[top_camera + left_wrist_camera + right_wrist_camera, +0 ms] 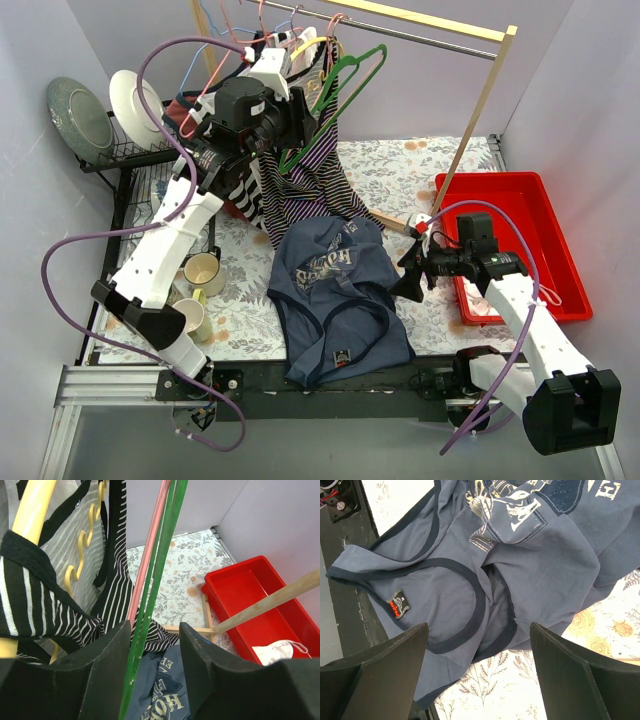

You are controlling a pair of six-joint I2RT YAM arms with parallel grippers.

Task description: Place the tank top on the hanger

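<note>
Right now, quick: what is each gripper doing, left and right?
Left gripper: open, with the green hanger running between its fingers, not clamped.
Right gripper: open and empty, above the navy tank top.

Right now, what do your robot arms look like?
The left arm and right arm have chunky white shells with black joints. A looping purple cable trails off each one. The fingers are plain black wedges.

You've got the navy tank top (340,300) crumpled flat mid-table, pale print up, neck hole toward 6 o'clock. Thin green hanger (161,565) sits raised at its 12 o'clock, tilted.
</note>
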